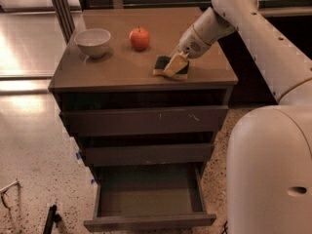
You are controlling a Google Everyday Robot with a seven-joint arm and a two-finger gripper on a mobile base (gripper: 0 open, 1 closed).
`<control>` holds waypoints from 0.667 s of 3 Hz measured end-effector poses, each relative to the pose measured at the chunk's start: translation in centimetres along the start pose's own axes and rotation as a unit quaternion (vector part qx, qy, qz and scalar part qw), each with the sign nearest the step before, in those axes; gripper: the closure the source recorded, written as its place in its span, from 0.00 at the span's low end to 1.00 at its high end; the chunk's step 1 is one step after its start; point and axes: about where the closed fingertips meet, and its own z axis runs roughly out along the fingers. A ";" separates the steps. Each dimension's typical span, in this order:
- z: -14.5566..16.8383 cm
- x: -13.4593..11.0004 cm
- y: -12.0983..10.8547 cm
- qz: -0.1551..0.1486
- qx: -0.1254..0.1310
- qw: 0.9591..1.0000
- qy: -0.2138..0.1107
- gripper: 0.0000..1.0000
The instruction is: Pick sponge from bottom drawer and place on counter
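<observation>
The sponge [161,64], dark green with a yellow layer, lies on the counter [117,69] near its front right part. My gripper [176,62] is down at the sponge, over its middle, and covers part of it; the white arm reaches in from the upper right. The bottom drawer [148,222] is pulled out below, and its inside shows nothing in it. The two drawers above it are pushed in.
A white bowl [92,42] stands at the counter's back left. A red apple [140,38] sits next to it, behind and left of the sponge. My white base [273,174] fills the lower right, beside the open drawer. Pale shiny floor lies to the left.
</observation>
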 end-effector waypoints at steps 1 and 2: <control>0.0 0.0 0.0 0.000 0.000 1.000 0.000 0.81; 0.0 0.0 0.0 0.000 0.000 1.000 0.000 0.58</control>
